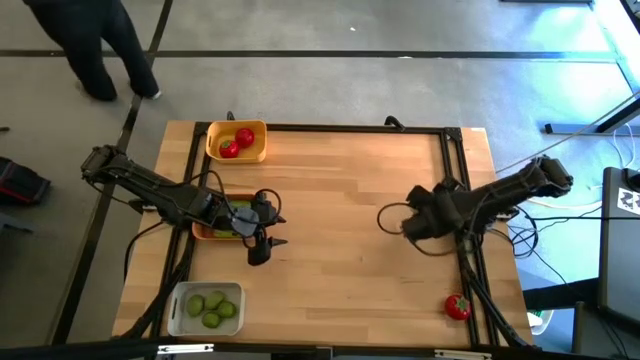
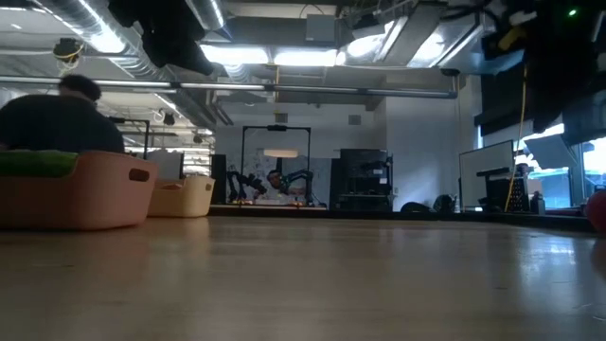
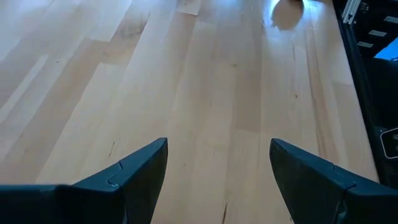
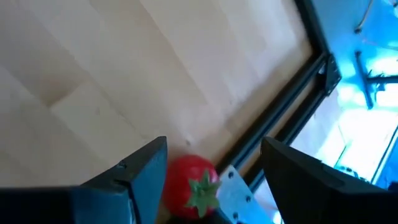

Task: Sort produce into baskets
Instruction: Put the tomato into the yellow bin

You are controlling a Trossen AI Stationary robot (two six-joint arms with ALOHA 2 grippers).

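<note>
One tomato point(image 1: 458, 306) is left loose on the surface point(image 1: 350, 220), at its near right corner by the frame rail; my right pincer point(image 4: 211, 168) hangs well back from it, spread wide and empty. My left pincer point(image 1: 262, 245), also wide open with nothing in it, waits just right of the orange basket point(image 1: 205, 232) holding the green cucumber pieces. Two tomatoes point(image 1: 237, 143) lie in the yellow basket point(image 1: 215, 152) at the far left, limes point(image 1: 211, 305) in the white-grey basket point(image 1: 178, 310) at the near left. To do this well, I judge, I should centre on the tomato, descend straight, close gently below its green stem, and keep clear of the rail.
</note>
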